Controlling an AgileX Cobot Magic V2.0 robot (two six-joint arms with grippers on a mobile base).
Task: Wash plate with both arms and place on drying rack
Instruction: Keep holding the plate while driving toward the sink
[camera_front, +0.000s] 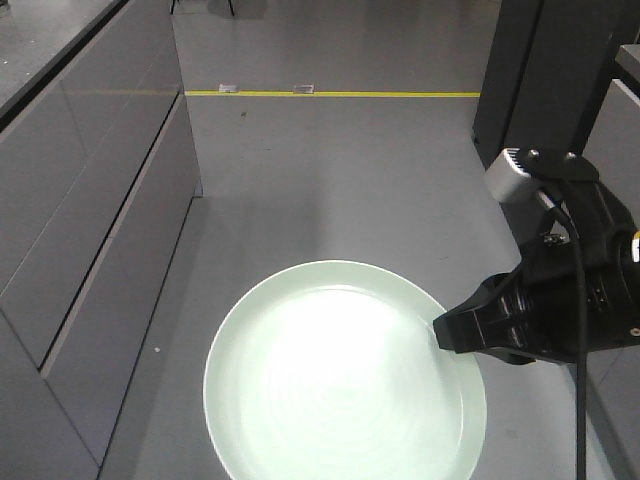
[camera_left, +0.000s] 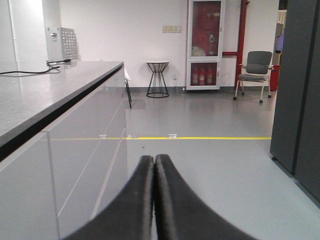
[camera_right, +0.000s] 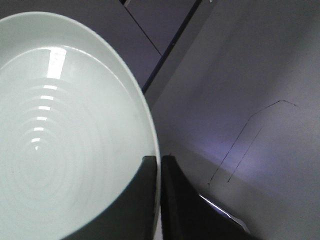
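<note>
The plate is round, pale mint green and glossy, with a low upturned rim and faint rings running in circles across its face. A strong white glare fills its middle in the front view, and short bright streaks of light lie on it in the right wrist view. It hangs face up in the air above the grey floor, touching nothing but the right claw. That claw is closed on the plate's right rim, one finger above and one below, so the edge runs straight into the narrow gap between them. The left claw is pressed fully together with nothing in it, away from the plate. Grey cabinets stand to the left, and a yellow line crosses the floor beyond.
</note>
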